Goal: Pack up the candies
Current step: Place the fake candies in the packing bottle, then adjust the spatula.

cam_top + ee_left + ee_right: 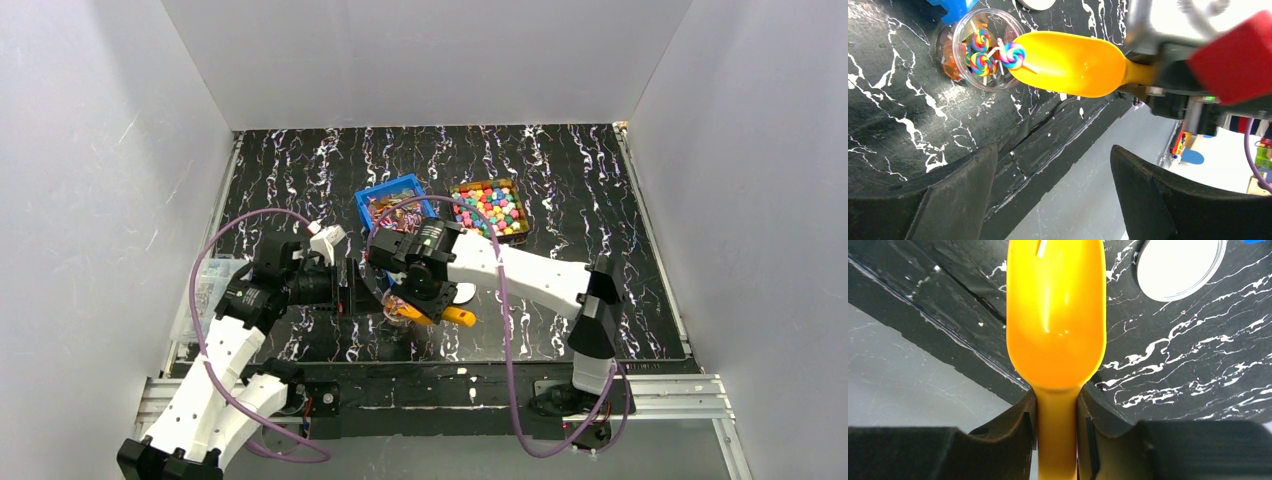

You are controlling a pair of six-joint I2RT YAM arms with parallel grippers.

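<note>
From above, a clear round cup [396,304] stands on the black, white-veined table [300,170]; beyond the cup a blue plastic bin [395,198] holds flat shiny sweets, and beyond and right of the cup a brown tray [520,190] is heaped with chunky multicoloured candies [490,210]; the left gripper [350,285] lies just left of the cup. At the left wrist, that gripper's matt black jaws gape with nothing between them; rainbow-swirl lollipops [982,52] on white sticks fill the cup, one resting on the lip of a glossy yellow scoop [1073,62] at the cup's rim. At the right wrist, the right gripper [1058,407] is clenched on the scoop's narrow handle; a flat white round lid [1180,265] lies beside the scoop's bowl, the cup out of frame.
</note>
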